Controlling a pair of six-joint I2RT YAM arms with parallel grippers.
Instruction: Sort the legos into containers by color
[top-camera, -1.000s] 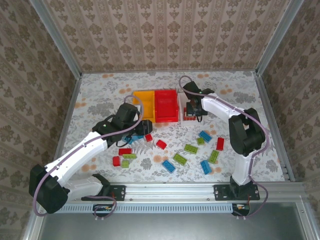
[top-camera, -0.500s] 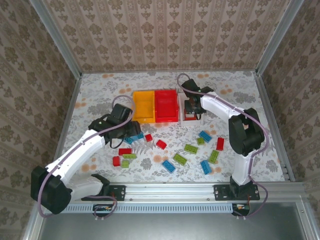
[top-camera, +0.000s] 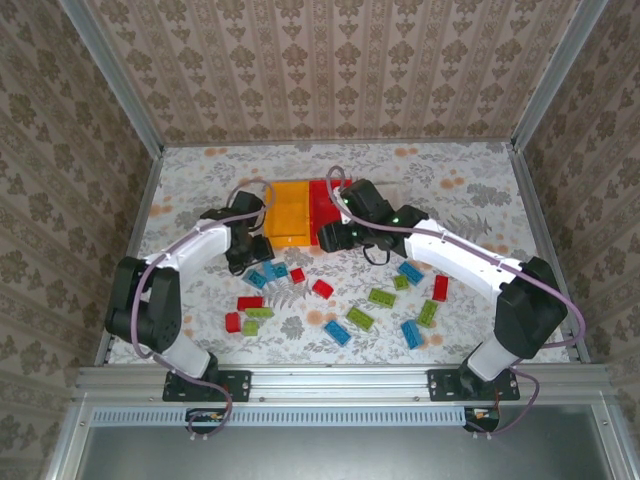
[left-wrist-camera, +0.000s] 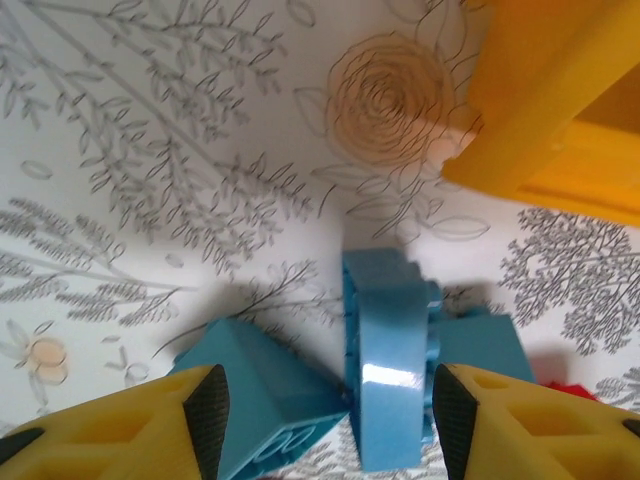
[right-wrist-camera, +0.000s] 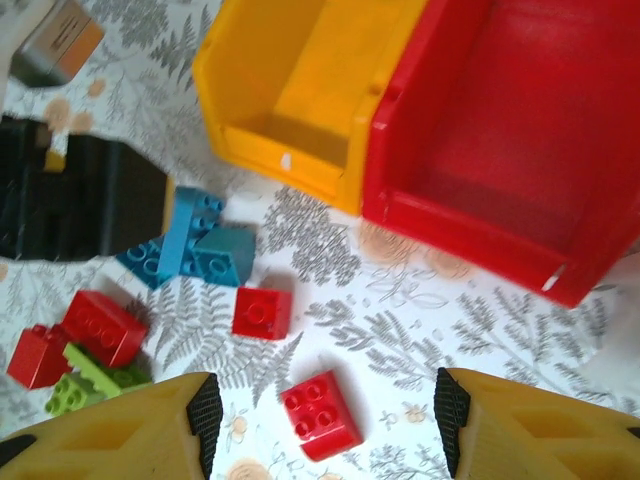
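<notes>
Above surface, top view: left claw by blue legos near yellow bin; right claw before red bin.
Left wrist: jaws half-spread, empty, straddling upright blue brick. Centre, descend, then close.
Right wrist: jaws apart, empty, over red brick. Drop straight.

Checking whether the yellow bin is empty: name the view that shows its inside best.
Right wrist: the yellow bin is close, inside plainly visible. Top external shows the bin small; left wrist catches one outer corner.
</notes>
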